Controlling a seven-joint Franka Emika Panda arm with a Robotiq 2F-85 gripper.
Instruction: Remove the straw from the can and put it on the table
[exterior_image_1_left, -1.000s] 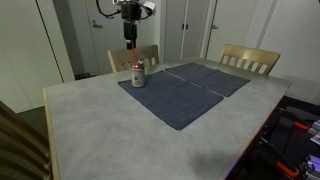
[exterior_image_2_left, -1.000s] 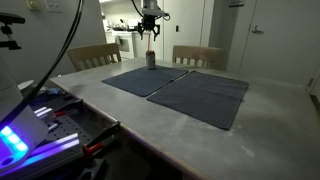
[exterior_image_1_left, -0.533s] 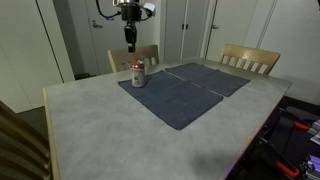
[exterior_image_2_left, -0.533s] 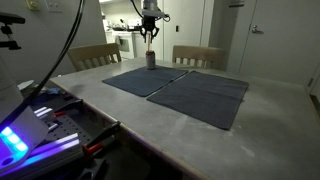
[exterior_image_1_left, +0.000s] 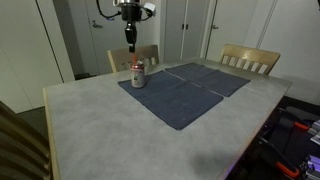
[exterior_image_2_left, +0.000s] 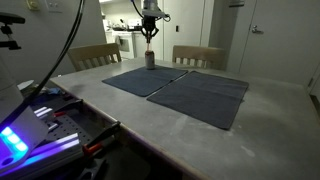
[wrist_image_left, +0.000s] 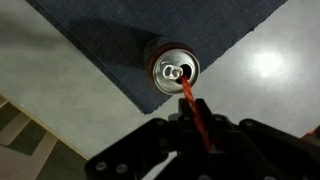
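We see the black gripper (wrist_image_left: 206, 138) with its jaws pinching the thin orange-red straw (wrist_image_left: 191, 103). The lower end of the straw reaches the top of the small silver-grey can (wrist_image_left: 174, 68) and goes into its opening. The can stands on a dark blue cloth mat (wrist_image_left: 100, 40) on the light grey speckled table (wrist_image_left: 40, 70).

Before you, the large rectangular table (exterior_image_1_left: 90, 125) with light grey speckled top and pale wood edge, one dark blue rectangular cloth mat (exterior_image_1_left: 175, 100) flat on it, second dark blue mat (exterior_image_1_left: 215, 77) edge to edge at its far right.
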